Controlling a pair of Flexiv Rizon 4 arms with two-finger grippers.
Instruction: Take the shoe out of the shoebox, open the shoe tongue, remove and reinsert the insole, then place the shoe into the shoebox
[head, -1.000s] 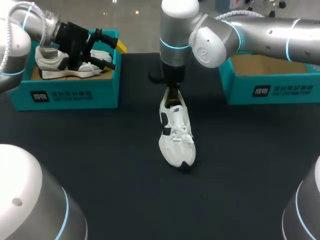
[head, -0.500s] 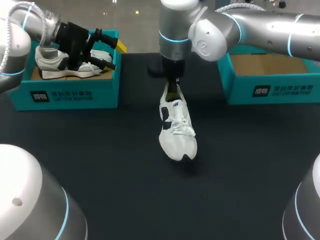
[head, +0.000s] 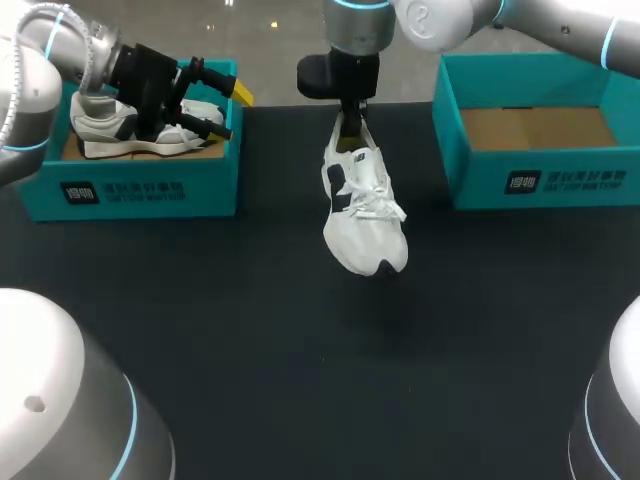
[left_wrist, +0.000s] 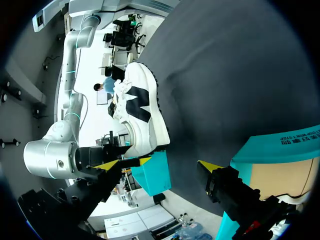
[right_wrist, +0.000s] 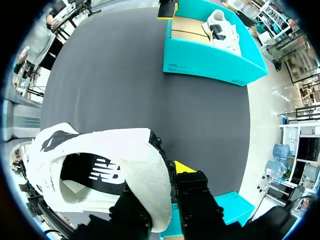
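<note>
A white shoe (head: 365, 215) with dark side marks hangs above the dark table, toe pointing down toward the front. My right gripper (head: 350, 112) is shut on its heel collar; in the right wrist view the white heel (right_wrist: 145, 170) sits pinched between the fingers (right_wrist: 186, 175), and the shoe's inside shows. My left gripper (head: 212, 105) stands open over the left teal shoebox (head: 140, 190), holding nothing. Its yellow tips (left_wrist: 210, 166) frame the hanging shoe (left_wrist: 142, 112) in the left wrist view. The right shoebox (head: 540, 180) has a bare cardboard floor.
A second white shoe (head: 115, 128) lies in the left shoebox, beside my left gripper; it also shows in the box (right_wrist: 210, 55) in the right wrist view. The two boxes stand at the table's back left and back right.
My right arm has raised the shoe by its heel off the table and carried it slightly toward the back. The left arm has kept still.
</note>
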